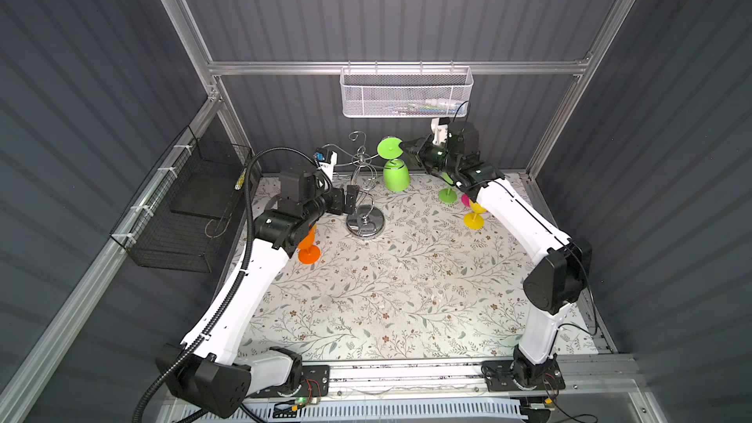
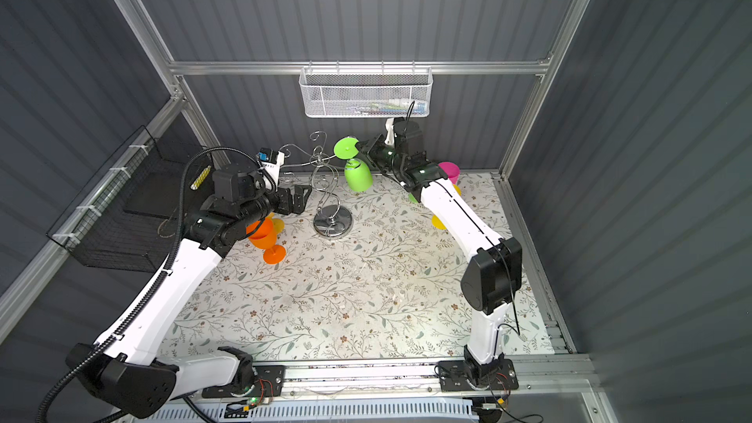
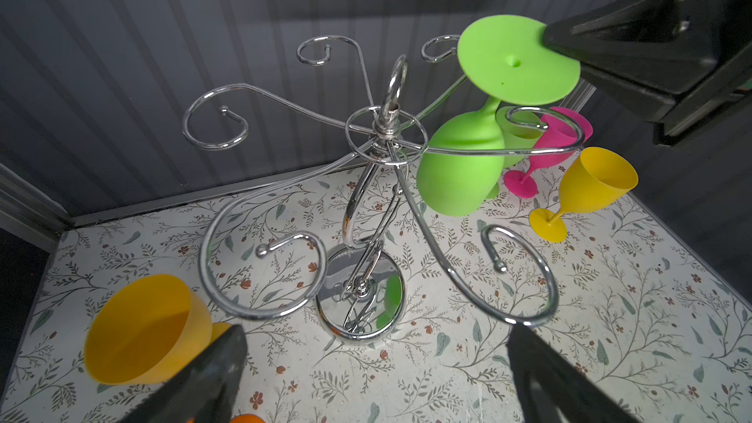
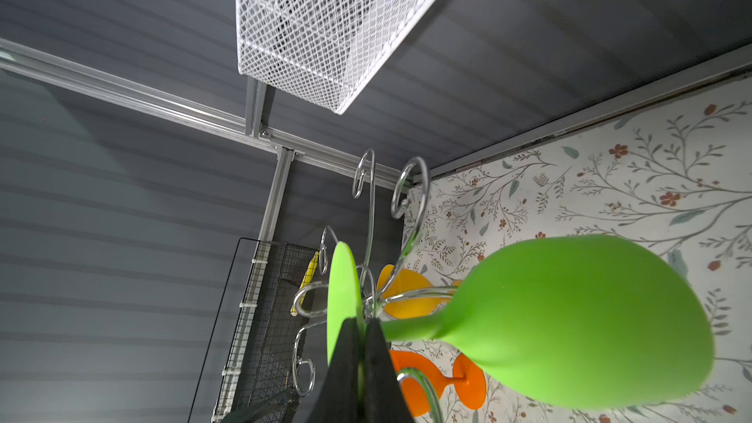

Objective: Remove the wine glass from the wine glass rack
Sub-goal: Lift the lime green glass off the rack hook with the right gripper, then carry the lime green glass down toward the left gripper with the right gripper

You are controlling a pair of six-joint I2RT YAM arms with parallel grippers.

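Observation:
The chrome wine glass rack stands at the back middle of the floral mat. A green wine glass hangs upside down and tilted at the rack's right arms. My right gripper is shut on the edge of its flat foot. Whether the stem still sits in a curl I cannot tell. My left gripper is open, empty, left of the rack's stem.
Other glasses stand on the mat: orange under my left arm, yellow, pink and another green foot under my right arm. A white mesh basket hangs on the back wall, a black wire basket on the left wall.

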